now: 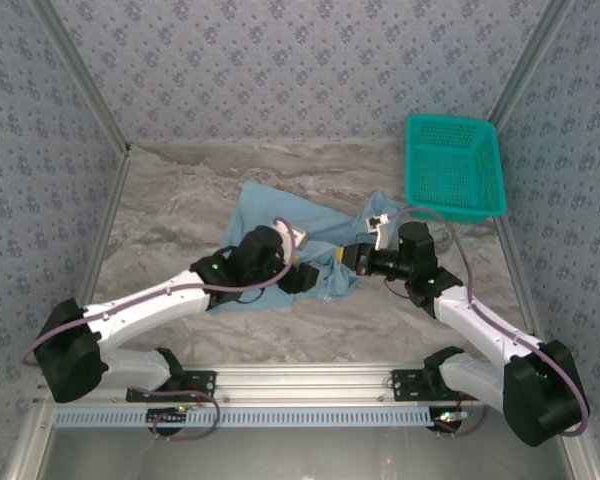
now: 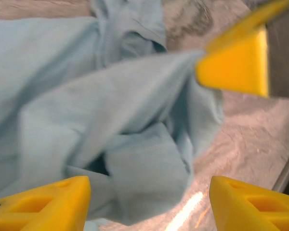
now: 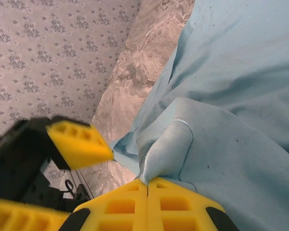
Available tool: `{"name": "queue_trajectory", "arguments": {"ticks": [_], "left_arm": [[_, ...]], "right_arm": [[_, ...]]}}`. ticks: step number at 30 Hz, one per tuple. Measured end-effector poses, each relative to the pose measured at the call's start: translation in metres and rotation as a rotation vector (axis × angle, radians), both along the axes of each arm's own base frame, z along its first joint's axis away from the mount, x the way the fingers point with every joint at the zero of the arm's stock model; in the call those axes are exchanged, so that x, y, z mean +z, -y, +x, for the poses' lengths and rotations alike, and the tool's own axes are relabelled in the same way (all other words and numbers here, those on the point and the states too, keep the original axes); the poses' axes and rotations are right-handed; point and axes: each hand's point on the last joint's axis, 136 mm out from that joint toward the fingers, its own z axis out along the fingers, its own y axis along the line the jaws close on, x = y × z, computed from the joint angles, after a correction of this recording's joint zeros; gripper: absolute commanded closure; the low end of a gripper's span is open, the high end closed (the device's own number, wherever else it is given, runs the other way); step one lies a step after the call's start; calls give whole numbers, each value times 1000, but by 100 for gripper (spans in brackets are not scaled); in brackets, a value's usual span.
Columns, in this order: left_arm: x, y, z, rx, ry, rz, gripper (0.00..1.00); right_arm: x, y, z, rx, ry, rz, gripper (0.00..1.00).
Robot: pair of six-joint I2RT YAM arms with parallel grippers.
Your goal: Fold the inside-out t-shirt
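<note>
Left gripper (image 2: 150, 185): jaws apart over bunched cloth, not clamping it. T-shirt (image 1: 280, 215) lies crumpled mid-table (image 1: 170, 200), between both grippers. Right gripper (image 3: 148, 185): closed, pinching a t-shirt fold (seam edge in the jaws). Teal basket (image 1: 452, 165) sits back right.

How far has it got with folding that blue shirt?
Barely begun. No neat fold shows: the t-shirt lies rumpled on the table. In hand: the right pincer is shut on a pinch of cloth, the left pincer open close by. All the folding is left.
</note>
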Motion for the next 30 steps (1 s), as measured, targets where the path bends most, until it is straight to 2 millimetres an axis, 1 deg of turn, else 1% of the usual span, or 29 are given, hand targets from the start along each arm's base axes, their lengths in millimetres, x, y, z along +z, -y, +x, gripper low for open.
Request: {"name": "queue_trajectory", "arguments": {"ticks": [4,6,7,10,14,17,19,20,22,25,27,29,30], "left_arm": [[-28,18,-6,-73,-22,108,35],[-38,23,-6,-93,-28,147,36],[-41,25,-4,-99,-26,164,39],[-44,28,2,-103,-5,200,54],[-37,33,11,-106,39,213,78],[-37,32,14,-105,51,219,91],[-34,31,16,-103,61,205,99],[-32,28,16,-103,63,188,100],[-26,15,12,-104,65,130,100],[-3,-16,9,-73,91,-6,100],[13,-38,11,-32,122,-104,100],[22,-52,12,-4,150,-166,100],[24,-57,10,-3,162,-189,100]], "right_arm": [[0,2,2,-13,-10,12,100],[-1,2,2,-16,-12,14,100],[-1,3,2,-17,-12,14,100],[0,3,2,-19,-10,15,100],[-1,6,1,-27,-8,16,100],[-1,9,2,-35,-6,15,100],[-2,14,2,-49,-14,4,100],[-5,20,2,-68,-22,-7,100],[-9,33,4,-113,-37,-38,100],[-12,52,7,-189,-36,-121,100],[-10,59,9,-215,-15,-162,100],[-8,62,8,-223,7,-187,100],[-8,61,7,-221,14,-197,100]]}}
